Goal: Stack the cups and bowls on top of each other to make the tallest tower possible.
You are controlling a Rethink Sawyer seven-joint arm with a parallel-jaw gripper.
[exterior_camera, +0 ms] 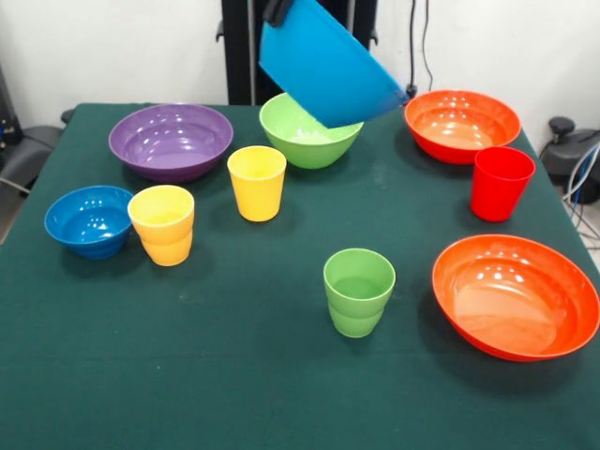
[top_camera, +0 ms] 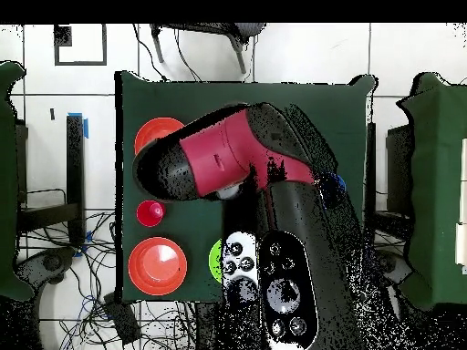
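A: Item, light-blue bowl (exterior_camera: 326,67): location?
B: Airborne, tilted, above the green bowl (exterior_camera: 307,136), far centre of the table (exterior_camera: 234,375).
A: Gripper (exterior_camera: 277,9): jaw state?
B: At the bowl's upper rim; clamped on it.

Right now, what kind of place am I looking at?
Probably a robotics lab or test room: a table draped in green cloth, a red robot arm over it, loose cables on a tiled floor, and plastic cups and bowls set out.
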